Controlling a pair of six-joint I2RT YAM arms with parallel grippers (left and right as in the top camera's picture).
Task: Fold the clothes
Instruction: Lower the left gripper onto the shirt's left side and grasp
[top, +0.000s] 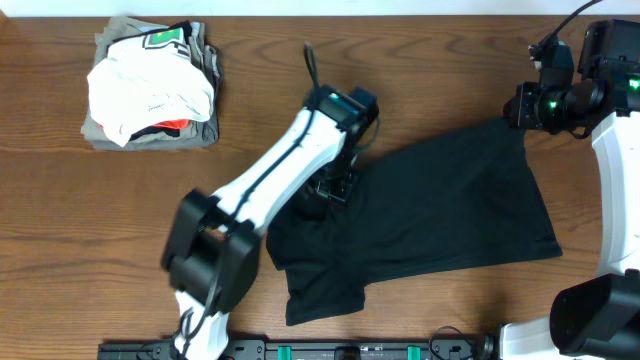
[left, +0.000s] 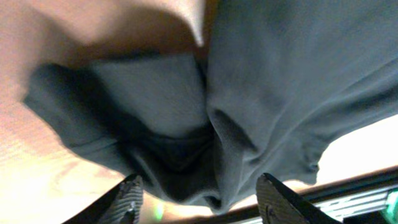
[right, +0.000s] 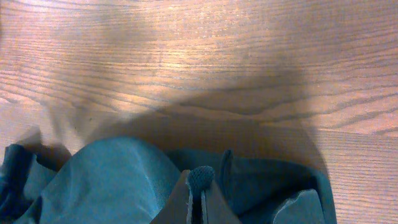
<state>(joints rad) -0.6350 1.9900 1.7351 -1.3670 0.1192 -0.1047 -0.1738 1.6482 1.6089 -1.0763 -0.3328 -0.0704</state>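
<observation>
Dark shirt (top: 440, 220) spread rumpled over the right half of the worktop (top: 100, 230). Left tool (left: 199, 190) released, fingers wide apart above bunched cloth at its left edge. Right tool (right: 200, 180) clenched on its far right corner. Folded pile (top: 150, 85) well apart, far left.

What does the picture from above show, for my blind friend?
A black T-shirt lies spread on a brown wooden table, the left hand at its left edge, the right hand at its far corner. A pile of folded clothes sits apart.
</observation>
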